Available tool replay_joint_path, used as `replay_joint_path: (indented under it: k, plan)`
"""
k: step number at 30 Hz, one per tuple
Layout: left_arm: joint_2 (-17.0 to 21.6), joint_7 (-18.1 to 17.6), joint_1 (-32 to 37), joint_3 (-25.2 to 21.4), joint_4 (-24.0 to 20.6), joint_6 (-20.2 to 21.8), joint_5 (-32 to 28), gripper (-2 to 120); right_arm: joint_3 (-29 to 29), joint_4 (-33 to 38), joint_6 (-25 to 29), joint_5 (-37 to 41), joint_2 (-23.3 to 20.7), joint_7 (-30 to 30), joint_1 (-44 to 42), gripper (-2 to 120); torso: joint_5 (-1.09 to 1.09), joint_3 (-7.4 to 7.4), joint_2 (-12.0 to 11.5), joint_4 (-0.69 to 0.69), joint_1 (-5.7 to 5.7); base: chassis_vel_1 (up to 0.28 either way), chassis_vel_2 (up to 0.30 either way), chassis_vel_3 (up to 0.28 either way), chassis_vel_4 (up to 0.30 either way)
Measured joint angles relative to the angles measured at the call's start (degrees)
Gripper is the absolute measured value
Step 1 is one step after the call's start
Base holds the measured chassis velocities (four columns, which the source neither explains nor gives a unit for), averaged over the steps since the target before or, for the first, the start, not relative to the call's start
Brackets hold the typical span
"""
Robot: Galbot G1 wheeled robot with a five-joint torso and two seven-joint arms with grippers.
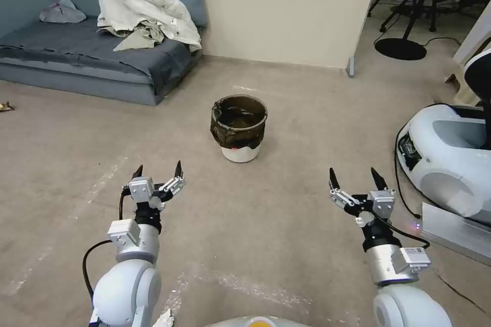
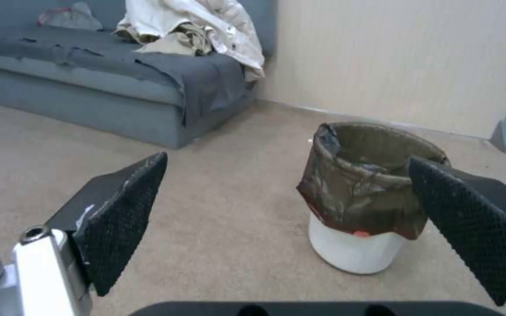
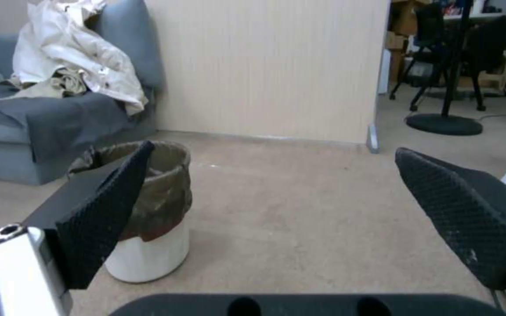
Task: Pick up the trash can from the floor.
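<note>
Small round white trash can (image 1: 239, 127) stands upright on the beige floor (image 1: 286, 225), brown bag folded over its rim, near the sofa (image 1: 92, 56).

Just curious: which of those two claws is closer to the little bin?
The left pincer. The trash can stands upright ahead, slightly nearer it than the right pincer. Both are open.

**What I could not see**

My right finger (image 2: 481, 228) covered part of the trash can's (image 2: 358, 206) rim in my left wrist view. In my right wrist view, another finger (image 3: 98, 219) hid its near side. Its inside stayed too dark to read.
</note>
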Motion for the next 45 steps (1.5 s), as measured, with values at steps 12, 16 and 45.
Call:
replay_joint_path:
  k: [12, 16, 45]
  plan:
    - [-0.08, 0.37, 0.23, 0.12, -0.48, 0.05, 0.36, 100, -0.18, 0.21, 0.25, 0.24, 0.04, 0.04, -0.13, 100, -0.02, 0.0, 0.0, 0.0, 0.0, -0.099, 0.095, 0.102, -0.092]
    - [-0.07, 0.41, 0.21, 0.13, -0.51, -0.02, 0.36, 100, -0.21, 0.25, 0.31, 0.24, 0.08, 0.0, -0.16, 100, -0.02, 0.0, 0.0, 0.0, 0.0, -0.205, 0.198, 0.184, -0.208]
    - [0.46, 0.83, -1.78, 1.04, 0.86, -0.3, -0.65, 100, -0.42, -1.5, 2.69, 0.56, 0.45, -1.26, 1.06, 100, -0.01, 0.0, 0.0, 0.01, 0.0, -0.124, 0.117, 0.121, -0.123]
